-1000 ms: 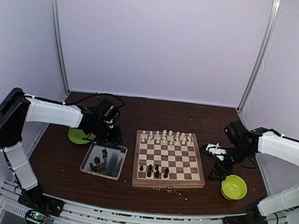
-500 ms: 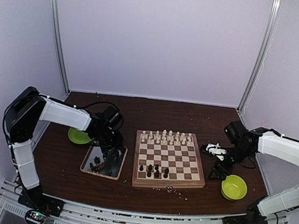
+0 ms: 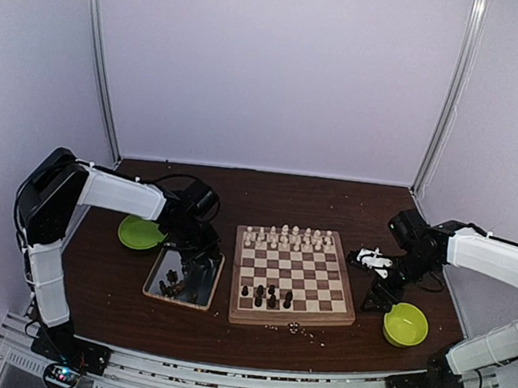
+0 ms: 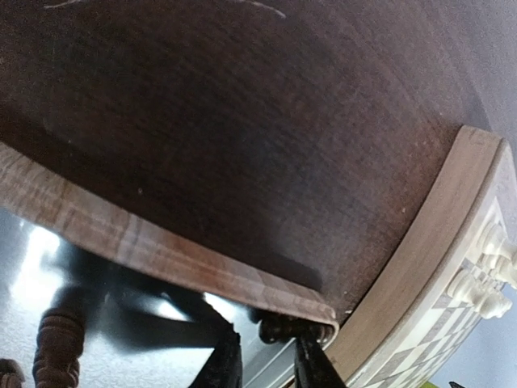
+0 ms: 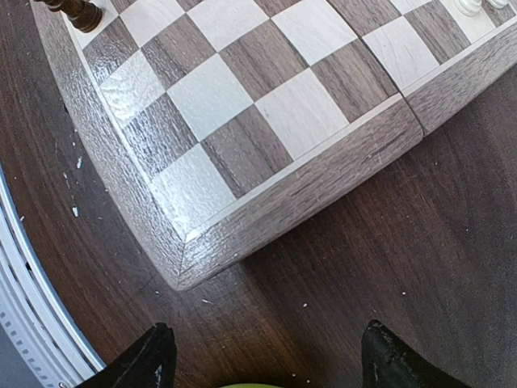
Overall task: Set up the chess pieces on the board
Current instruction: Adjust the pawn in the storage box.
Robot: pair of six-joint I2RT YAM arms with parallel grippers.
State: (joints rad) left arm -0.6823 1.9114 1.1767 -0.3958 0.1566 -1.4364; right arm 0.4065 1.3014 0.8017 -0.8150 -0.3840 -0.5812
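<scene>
Pick-up step: left gripper (image 4: pixel 266 360), in the tray (image 4: pixel 161 250), straddles a dark piece (image 4: pixel 283 327); whether it grips cannot be told. Right gripper (image 5: pixel 271 364) waits, jaws spread. Next: a clean lift to the board (image 4: pixel 428 250).

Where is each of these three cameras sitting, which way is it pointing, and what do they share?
Top external: above and behind the bases, looking down on the checkered wooden chessboard; both arms show, left gripper at the silver metal tray, right gripper beside the board.
Left wrist: low at the tray's wooden rim, facing the chessboard's border; the left gripper shows at the bottom.
Right wrist: over a chessboard corner, looking down; the right gripper, spread wide, shows at the bottom.
Shared: all three show the chessboard.
</scene>
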